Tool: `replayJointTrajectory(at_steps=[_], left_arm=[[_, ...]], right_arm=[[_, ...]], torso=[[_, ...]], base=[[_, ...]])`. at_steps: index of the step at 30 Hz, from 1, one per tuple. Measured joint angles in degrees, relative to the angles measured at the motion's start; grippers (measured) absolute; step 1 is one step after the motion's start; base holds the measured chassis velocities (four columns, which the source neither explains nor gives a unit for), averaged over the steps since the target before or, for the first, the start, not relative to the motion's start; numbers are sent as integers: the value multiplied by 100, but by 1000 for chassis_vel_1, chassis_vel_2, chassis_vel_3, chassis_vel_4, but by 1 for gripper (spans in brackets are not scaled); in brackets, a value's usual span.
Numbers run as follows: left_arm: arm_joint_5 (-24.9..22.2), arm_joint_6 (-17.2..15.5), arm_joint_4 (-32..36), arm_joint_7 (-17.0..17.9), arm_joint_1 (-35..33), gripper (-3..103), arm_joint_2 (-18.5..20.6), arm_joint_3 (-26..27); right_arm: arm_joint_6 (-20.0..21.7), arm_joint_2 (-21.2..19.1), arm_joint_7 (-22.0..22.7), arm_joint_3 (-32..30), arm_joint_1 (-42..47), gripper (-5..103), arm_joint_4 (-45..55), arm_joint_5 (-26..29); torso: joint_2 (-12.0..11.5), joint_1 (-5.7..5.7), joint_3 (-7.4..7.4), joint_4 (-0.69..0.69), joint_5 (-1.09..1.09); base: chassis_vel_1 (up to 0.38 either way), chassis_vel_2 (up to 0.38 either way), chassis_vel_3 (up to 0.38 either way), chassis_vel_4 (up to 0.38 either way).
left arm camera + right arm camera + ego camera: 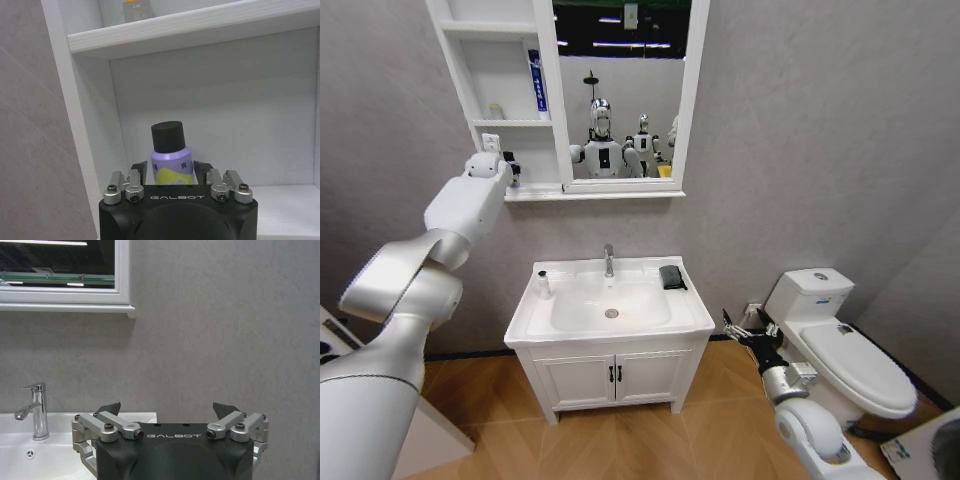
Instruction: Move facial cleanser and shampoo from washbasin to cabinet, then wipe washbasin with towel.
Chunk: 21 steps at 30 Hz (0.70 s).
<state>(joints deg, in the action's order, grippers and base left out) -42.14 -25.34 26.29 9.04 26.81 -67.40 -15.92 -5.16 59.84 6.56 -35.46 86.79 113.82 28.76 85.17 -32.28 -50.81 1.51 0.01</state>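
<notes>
My left gripper is raised into the lowest open compartment of the white wall cabinet. It is half open around a purple bottle with a black cap, which stands upright between the fingers; its base is hidden behind the gripper body. A blue tube stands on the shelf above. The dark folded towel lies on the washbasin's back right corner, and a small white bottle sits at its back left. My right gripper hangs open and empty, low to the right of the washbasin.
A chrome faucet rises behind the bowl. A white toilet stands to the right, close to my right arm. Under the washbasin is a two-door floor cupboard. The mirror fills the cabinet's right part.
</notes>
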Motion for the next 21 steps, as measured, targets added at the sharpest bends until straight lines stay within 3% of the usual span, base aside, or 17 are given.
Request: replayJointTrajectory(at_steps=[1,4,9,11,14,16,17,21], left_arm=[[0,0,0,0,0,55,0,0],[106,-1,7,-26,-13,71,6,26],[186,-12,203,1,-132,82,106,59],[124,-175,792,185,-367,92,380,55],[-27,-296,1157,291,-517,97,557,30],[-514,-530,2331,631,-959,100,1138,10],[-514,-530,2331,631,-959,100,1138,10],[-1056,-601,4555,905,-2051,100,2541,453]], right_arm=[[0,0,0,0,0,100,0,0],[-14,-10,2,-34,9,100,7,5],[-31,-12,2,-54,36,100,29,8],[-39,-9,2,-60,57,100,51,9],[-40,-9,3,-61,58,100,55,9],[-39,-17,8,-52,28,100,56,10],[-39,-17,8,-52,28,100,56,10],[-5,-29,41,19,-36,100,41,10]], torso=[[0,0,0,0,0],[0,0,0,0,0],[0,0,0,0,-1],[0,0,0,1,1],[0,0,0,1,0],[0,-1,0,1,-2],[0,-1,0,1,-2],[0,0,0,-3,-2]], base=[[0,0,0,0],[0,0,0,0],[0,0,0,0],[0,0,0,0],[0,0,0,0],[0,0,0,0],[0,0,0,0],[0,0,0,0]])
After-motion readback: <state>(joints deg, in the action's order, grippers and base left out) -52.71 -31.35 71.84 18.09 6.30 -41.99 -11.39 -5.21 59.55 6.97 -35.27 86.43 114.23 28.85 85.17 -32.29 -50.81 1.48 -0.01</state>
